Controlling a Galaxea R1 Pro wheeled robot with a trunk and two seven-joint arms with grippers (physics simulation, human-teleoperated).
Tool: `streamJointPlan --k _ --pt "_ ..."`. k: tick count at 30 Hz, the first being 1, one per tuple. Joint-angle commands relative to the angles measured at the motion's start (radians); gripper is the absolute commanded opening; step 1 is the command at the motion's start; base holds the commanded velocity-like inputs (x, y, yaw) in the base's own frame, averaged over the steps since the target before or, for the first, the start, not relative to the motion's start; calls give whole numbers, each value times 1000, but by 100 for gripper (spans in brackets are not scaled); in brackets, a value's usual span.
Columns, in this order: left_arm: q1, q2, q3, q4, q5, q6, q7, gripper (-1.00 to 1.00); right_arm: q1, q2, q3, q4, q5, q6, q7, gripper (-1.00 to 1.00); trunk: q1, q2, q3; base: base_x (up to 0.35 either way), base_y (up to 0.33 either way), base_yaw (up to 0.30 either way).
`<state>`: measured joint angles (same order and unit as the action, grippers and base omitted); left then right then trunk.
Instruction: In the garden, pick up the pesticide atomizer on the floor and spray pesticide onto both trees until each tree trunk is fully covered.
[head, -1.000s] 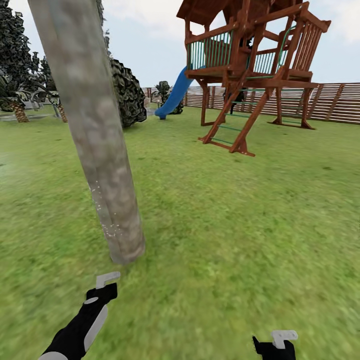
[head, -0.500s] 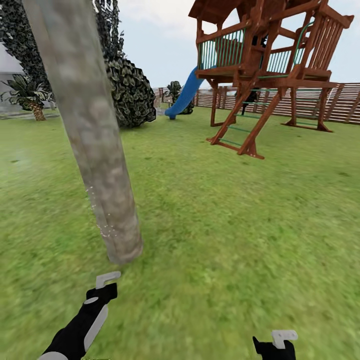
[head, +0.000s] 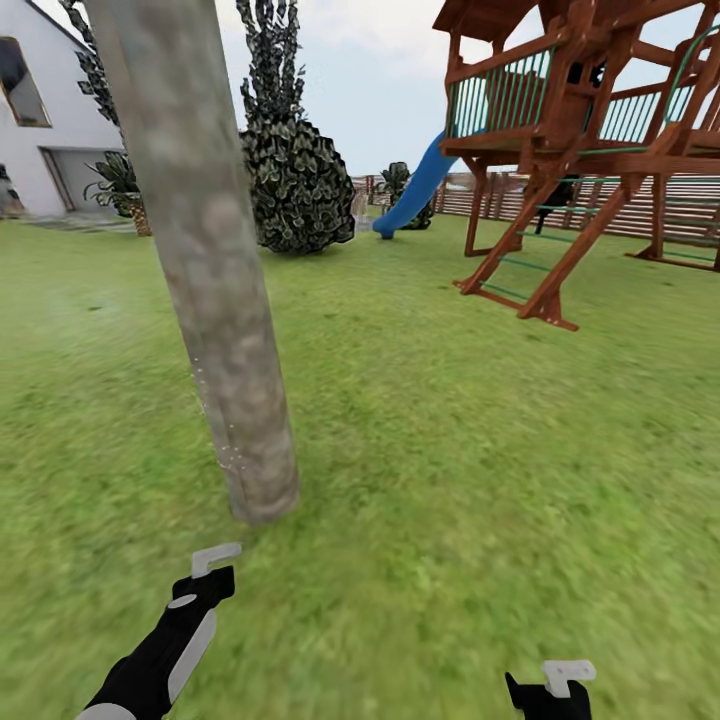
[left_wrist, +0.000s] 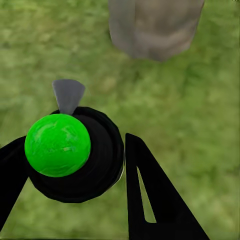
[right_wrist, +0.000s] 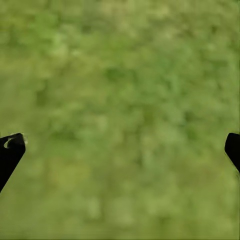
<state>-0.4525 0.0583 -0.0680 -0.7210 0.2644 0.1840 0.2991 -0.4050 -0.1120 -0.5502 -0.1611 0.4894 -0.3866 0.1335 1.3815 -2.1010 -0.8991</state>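
— Moved since the earlier frame? My whole body swung; white house came into view.
— Left gripper (left_wrist: 75, 165)?
— Clamped on the atomizer (left_wrist: 70, 152), tree trunk (head: 215, 300) just ahead, pesticide (head: 225, 455) specks low.
— Right gripper (right_wrist: 120, 150)?
— Spread wide, holding nothing, over the floor (right_wrist: 120, 100).

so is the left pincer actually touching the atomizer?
Touching. In the left wrist view the left pincer has its black fingers pressed against both sides of the atomizer, no gap.
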Motion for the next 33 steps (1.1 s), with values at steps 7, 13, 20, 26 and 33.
streamJointPlan --k 7,13,20,26,33 --pt "0 0 0 0 0 0 0 -100 0 0 0 0 0 0 0 100 0 0 0 154 -251 161" --pt "0 0 0 0 -1 0 -1 -100 0 0 0 0 0 0 0 100 0 0 0 229 -200 4" --pt "0 0 -1 0 -1 0 -1 -100 0 0 0 0 0 0 0 100 0 0 0 237 -193 123" --pt "0 0 0 0 -1 0 -1 -100 0 0 1 0 0 0 1 100 0 0 0 237 -193 275" --pt "0 -2 -2 -2 -1 0 -1 -100 0 0 0 0 0 0 0 100 0 0 0 80 -249 277"
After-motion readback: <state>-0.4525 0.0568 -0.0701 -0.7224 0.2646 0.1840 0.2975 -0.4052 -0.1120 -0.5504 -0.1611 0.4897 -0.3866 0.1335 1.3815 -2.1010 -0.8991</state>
